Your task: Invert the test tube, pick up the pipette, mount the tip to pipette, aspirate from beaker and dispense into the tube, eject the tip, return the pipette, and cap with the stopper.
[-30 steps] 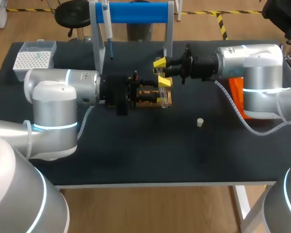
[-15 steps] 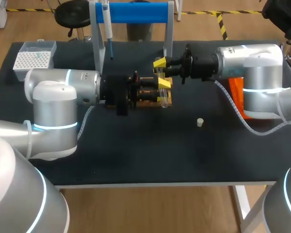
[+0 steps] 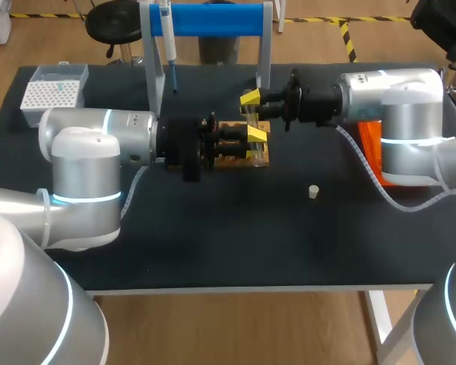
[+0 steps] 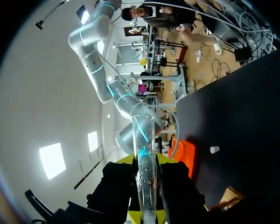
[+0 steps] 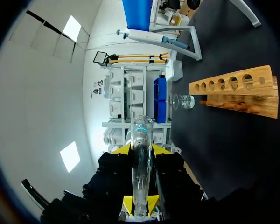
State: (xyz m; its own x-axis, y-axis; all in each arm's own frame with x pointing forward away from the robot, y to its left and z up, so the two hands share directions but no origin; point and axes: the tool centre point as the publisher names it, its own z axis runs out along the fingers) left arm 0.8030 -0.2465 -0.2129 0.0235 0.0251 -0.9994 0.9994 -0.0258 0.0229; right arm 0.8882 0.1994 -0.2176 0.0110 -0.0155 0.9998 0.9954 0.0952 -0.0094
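- Black surface (image 3: 213, 243) carries a blue stand (image 3: 213, 19) at its back edge, and the pipette (image 3: 167, 38) hangs on it.
- Wooden rack (image 3: 264, 157) lies near the middle, closer to the back edge.
- Left pincer (image 4: 145, 214) and right pincer (image 5: 140, 205) are each clenched on the glass test tube (image 4: 144, 149), above the rack.
- White stopper (image 3: 313, 192) lies apart from them, toward the right edge.

Clear glass test tube (image 4: 144, 149), clamped by both the left tool (image 4: 147, 186) and the right tool (image 5: 142, 177), lying across each tool's fingers. White stopper (image 3: 313, 192) lies on the worktop (image 3: 213, 243) near the right tool, untouched. Pipette (image 3: 167, 38) hangs upright beyond both tools.
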